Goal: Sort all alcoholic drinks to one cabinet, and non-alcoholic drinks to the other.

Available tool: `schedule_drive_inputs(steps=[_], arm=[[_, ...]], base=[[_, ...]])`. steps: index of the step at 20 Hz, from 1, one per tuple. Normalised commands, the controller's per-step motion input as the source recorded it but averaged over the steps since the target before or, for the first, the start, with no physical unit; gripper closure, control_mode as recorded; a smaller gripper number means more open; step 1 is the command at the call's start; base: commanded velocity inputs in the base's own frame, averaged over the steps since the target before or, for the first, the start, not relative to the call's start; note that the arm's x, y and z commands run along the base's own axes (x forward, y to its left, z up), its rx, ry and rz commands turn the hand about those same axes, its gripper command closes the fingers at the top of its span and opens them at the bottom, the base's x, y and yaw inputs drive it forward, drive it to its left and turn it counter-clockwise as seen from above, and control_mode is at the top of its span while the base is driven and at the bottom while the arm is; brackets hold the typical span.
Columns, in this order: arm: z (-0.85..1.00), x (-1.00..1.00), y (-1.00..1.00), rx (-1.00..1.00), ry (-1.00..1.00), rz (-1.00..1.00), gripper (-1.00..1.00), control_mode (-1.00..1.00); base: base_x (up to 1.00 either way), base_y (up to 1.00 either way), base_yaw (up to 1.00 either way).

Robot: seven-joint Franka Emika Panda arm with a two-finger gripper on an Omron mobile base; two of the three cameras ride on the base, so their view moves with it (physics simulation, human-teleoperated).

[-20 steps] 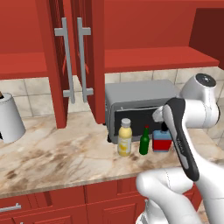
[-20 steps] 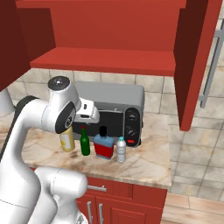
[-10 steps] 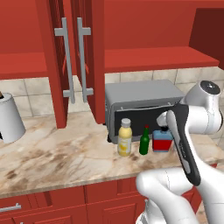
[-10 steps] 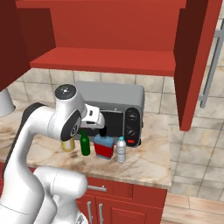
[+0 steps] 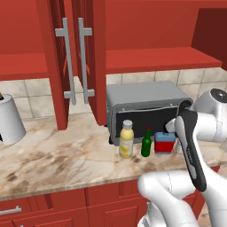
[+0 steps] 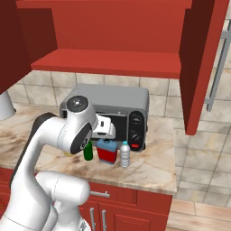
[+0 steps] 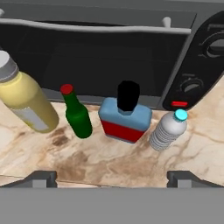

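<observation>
Four bottles are standing upright mid-frame on the desk (image 7: 109, 162): juice bottle (image 7: 24, 103), green bottle (image 7: 76, 114), red-and-blue bottle (image 7: 125, 118), water bottle (image 7: 168, 130). The tool (image 7: 111, 178) is hanging spread.

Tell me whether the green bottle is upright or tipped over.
Upright: the green bottle stands on its base on the counter, red cap up, between the juice bottle and square bottle.

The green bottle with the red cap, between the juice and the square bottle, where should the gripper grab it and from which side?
Probably the green bottle's wider lower body, not its thin neck, coming in from the open counter side in front; the toaster oven blocks the back. It stands upright with the juice bottle and square bottle close either side, so the open gripper needs its fingers in those gaps.
</observation>
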Motion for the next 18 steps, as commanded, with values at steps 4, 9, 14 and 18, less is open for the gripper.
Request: schedule_drive_inputs(steps=[4, 9, 14, 18], arm=[[-0.17, 0.16, -0.19, 0.00, 0.00, 0.00, -1.00, -1.00], [-0.13, 0.14, -0.19, 0.00, 0.00, 0.00, -1.00, -1.00], [-0.16, 0.11, -0.05, 0.00, 0.00, 0.00, -1.00, -1.00], [-0.11, 0.13, 0.01, 0.00, 0.00, 0.00, -1.00, -1.00]], base=[[0.00, 0.00, 0.00], [0.00, 0.00, 0.00], [0.00, 0.00, 0.00], [0.00, 0.00, 0.00]])
